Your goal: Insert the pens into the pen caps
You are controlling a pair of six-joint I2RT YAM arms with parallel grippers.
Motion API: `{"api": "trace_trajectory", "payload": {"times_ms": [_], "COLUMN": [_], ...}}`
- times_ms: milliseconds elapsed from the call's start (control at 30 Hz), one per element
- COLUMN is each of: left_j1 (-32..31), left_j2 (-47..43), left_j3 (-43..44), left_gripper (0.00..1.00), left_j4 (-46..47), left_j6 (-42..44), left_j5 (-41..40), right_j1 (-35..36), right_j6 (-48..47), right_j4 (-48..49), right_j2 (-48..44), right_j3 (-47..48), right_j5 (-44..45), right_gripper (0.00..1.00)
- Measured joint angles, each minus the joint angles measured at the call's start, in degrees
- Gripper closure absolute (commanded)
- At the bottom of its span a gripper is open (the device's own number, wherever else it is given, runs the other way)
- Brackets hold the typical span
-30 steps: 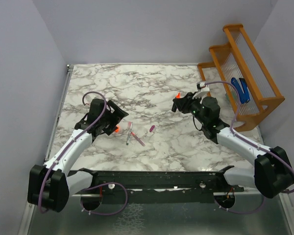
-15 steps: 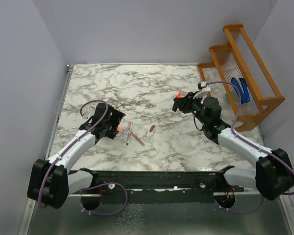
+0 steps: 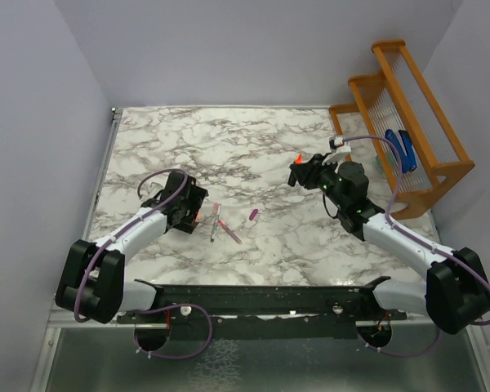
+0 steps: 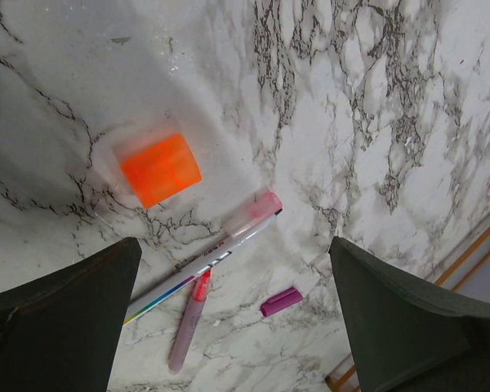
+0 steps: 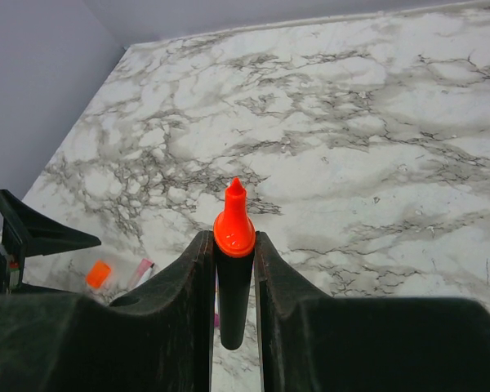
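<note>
Nothing was capped yet: the right end effector (image 3: 304, 170) clamped the marker (image 5: 233, 286), the left end effector (image 3: 189, 211) gaped over the orange cap (image 4: 160, 169).

Layout of the table (image 3: 229, 139), seen from the arms' side

The rack (image 3: 441, 175) is placed at the far right edge, and the chunky objects (image 3: 402, 149) are kept in it. On the left half, the wide cap (image 4: 160, 169) is found on the table just ahead of the left gripper (image 3: 192, 211), whose fingers are spread well apart. Just right of that cap, the longer slim pen (image 4: 204, 261) and the shorter slim pen (image 4: 188, 322) are laid together, one end of the shorter met by the longer one's middle. The small cap (image 4: 280, 301) is set right of both pens, apart from them. Right of centre, the stubby marker (image 5: 233, 237) is held between the fingers of the right gripper (image 3: 304, 171), above the table, well apart from the rest.
</note>
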Motion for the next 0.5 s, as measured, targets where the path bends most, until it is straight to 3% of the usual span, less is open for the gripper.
{"api": "trace_trajectory", "payload": {"times_ms": [500], "left_j1": [0.0], "left_j2": [4.5], "left_j3": [0.6], "left_gripper": [0.01], "left_j4": [1.4], "left_j6": [-2.0], "left_j5": [-3.2], "right_j1": [0.0], "right_j6": [0.0], "right_j4": [0.0], "right_j2": [0.0], "right_j3": [0.0], "right_j5": [0.4], "right_gripper": [1.00]}}
